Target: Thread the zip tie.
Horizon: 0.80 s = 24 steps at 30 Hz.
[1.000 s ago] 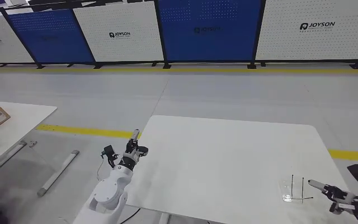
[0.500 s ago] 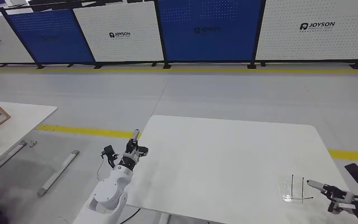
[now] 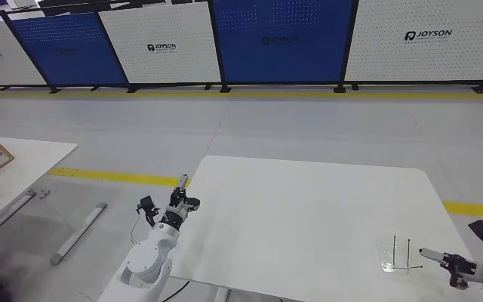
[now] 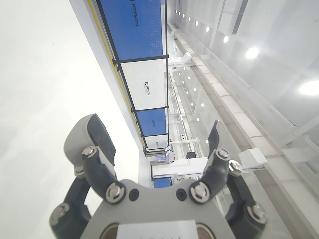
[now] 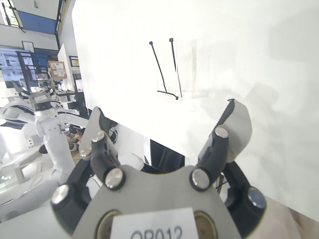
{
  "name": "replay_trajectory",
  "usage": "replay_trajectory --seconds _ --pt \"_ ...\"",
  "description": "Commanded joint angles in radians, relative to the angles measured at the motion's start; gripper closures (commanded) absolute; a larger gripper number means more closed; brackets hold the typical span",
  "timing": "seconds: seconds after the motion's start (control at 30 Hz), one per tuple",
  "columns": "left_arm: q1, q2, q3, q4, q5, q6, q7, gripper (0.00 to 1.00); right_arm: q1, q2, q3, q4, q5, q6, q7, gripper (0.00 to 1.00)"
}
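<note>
Right gripper (image 3: 425, 254) (image 5: 164, 109), jaws wide and empty, is easing off the black zip ties (image 3: 401, 253) (image 5: 159, 68) toward the near-right corner of the table (image 3: 302, 211).

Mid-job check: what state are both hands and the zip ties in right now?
left hand, open, empty, beside the table edge.
right hand, open, empty, short of the zip ties.
zip ties, three lying loose on the table, straight, none threaded, neither hand touching them.
</note>
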Motion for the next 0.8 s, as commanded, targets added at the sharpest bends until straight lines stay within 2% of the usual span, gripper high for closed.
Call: replay_trajectory --seconds 0.0,0.13,0.23,0.63,0.67,0.73,0.77 --pt "0.000 0.000 0.000 0.000 0.000 0.000 0.000 0.00 0.000 0.022 -0.015 0.013 0.008 -0.032 0.000 0.00" --pt "0.000 0.000 0.000 0.000 0.000 0.000 0.000 0.00 0.036 0.080 -0.093 0.044 0.026 -0.074 0.000 0.00" --pt "0.000 0.000 0.000 0.000 0.000 0.000 0.000 0.00 0.078 0.116 -0.150 0.068 0.016 -0.049 0.000 0.00" --pt "0.000 0.000 0.000 0.000 0.000 0.000 0.000 0.00 0.078 0.116 -0.150 0.068 0.016 -0.049 0.000 0.00" --pt "0.000 0.000 0.000 0.000 0.000 0.000 0.000 0.00 0.076 0.116 -0.159 0.057 0.025 -0.073 0.000 0.00" --pt "0.000 0.000 0.000 0.000 0.000 0.000 0.000 0.00 0.078 0.120 -0.179 0.075 0.052 -0.159 0.000 0.00" --pt "0.000 0.000 0.000 0.000 0.000 0.000 0.000 0.00 0.084 0.124 -0.186 0.087 0.055 -0.173 0.000 0.00"
